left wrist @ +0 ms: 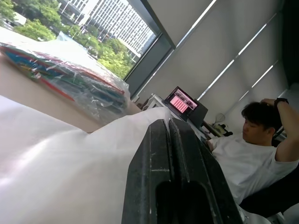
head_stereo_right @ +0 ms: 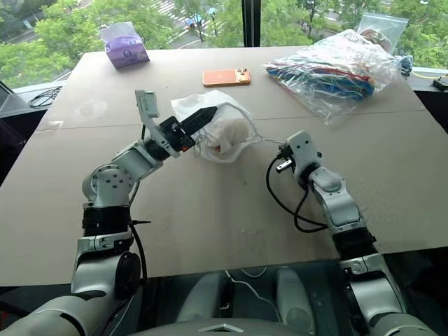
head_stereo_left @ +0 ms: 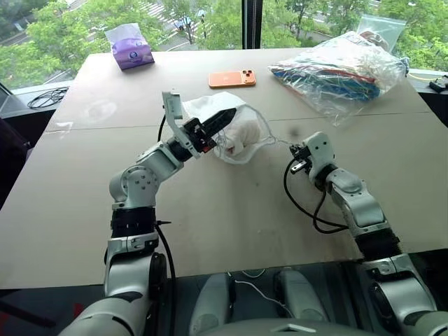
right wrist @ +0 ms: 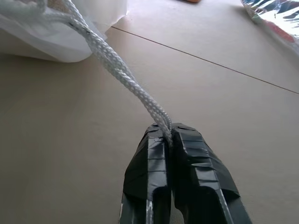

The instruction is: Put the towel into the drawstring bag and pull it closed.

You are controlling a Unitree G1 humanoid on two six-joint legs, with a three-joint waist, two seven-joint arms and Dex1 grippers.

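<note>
- Left gripper [head_stereo_left: 225, 116]: its two black fingers are pressed together on the upper fabric of the drawstring bag [head_stereo_left: 246, 119], holding that side of the pouch lifted off the table [head_stereo_left: 231, 210].
- Drawstring bag: thin white pouch, hanging just past and below the left fingertips, its mouth open, with only the right corner drawn toward the right gripper.
- Towel [head_stereo_left: 238, 136]: a cream lump seen through the open mouth, inside the bag, just beneath the left fingertips.
- Right gripper [right wrist: 169, 131]: fingers clamped together on the doubled white cord [right wrist: 117, 70], which runs from the fingertips straight to the bag's mouth.
- Cord in the head views: a thin line stretched between the bag and the right gripper, above the tabletop.
- Orange phone [head_stereo_left: 232, 78]: flat on the table beyond the bag, well apart from both grippers.
- Clear plastic bag of colourful items [head_stereo_left: 336, 72]: far side of the table, beyond the right gripper.
- Purple tissue pack [head_stereo_left: 130, 47]: far corner, beyond the left gripper.
- Person [left wrist: 252, 154] in a white shirt, seated near a laptop [left wrist: 183, 101], in the left wrist view.
</note>
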